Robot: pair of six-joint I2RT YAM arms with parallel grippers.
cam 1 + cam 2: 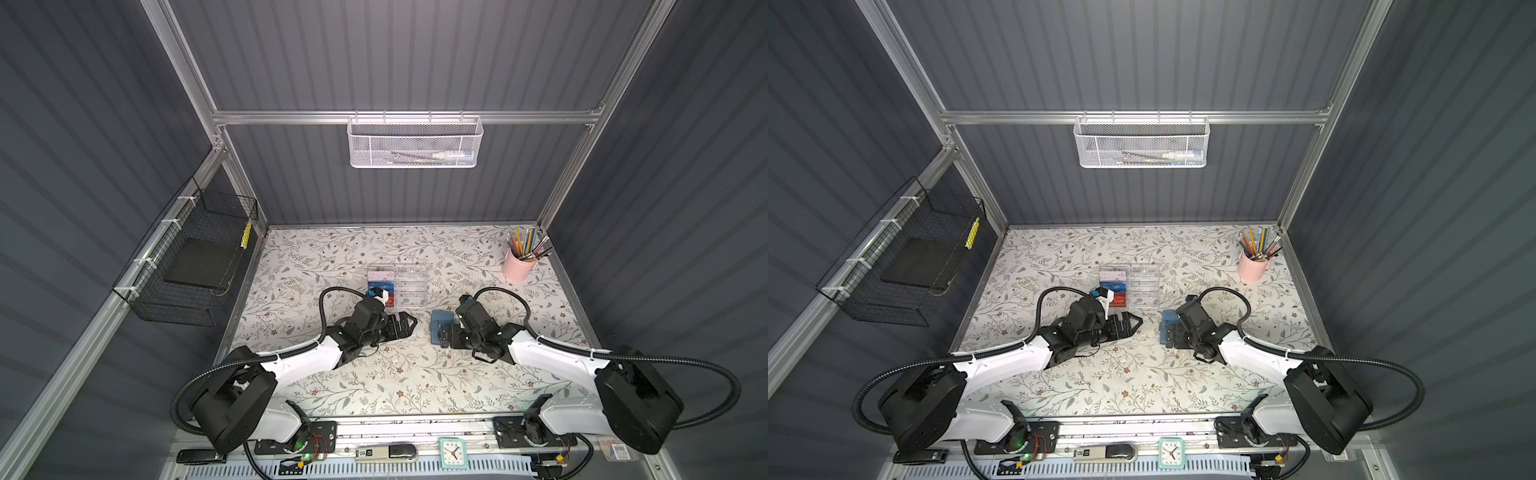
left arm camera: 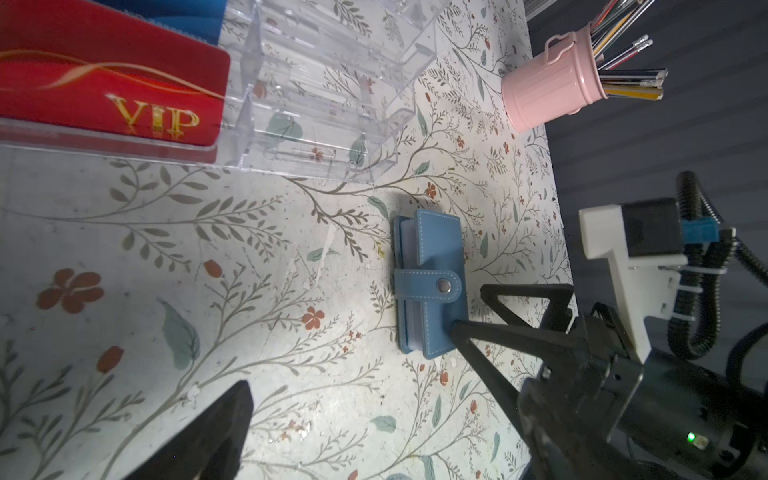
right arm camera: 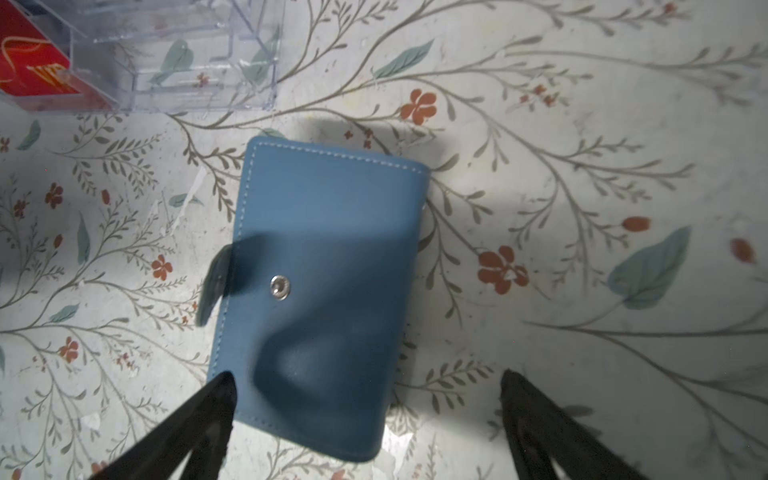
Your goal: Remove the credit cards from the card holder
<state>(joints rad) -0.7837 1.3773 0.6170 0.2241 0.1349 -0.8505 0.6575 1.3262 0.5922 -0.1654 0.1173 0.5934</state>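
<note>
The near half of the surface (image 1: 374,386) is left bare, and a wide strip behind the clear compartment box (image 1: 409,286) is also left free. The card holder (image 1: 439,318) is crowded by that box near its far left corner and overhung by the right gripper (image 1: 441,337), spread wide. A bare gap is left towards the left gripper (image 1: 409,324). The pink pencil cup (image 1: 517,266) is set well apart.

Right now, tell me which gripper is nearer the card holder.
Right. The right gripper is open at the card holder, overlapping its corner; the left gripper, also open, sits apart.
</note>
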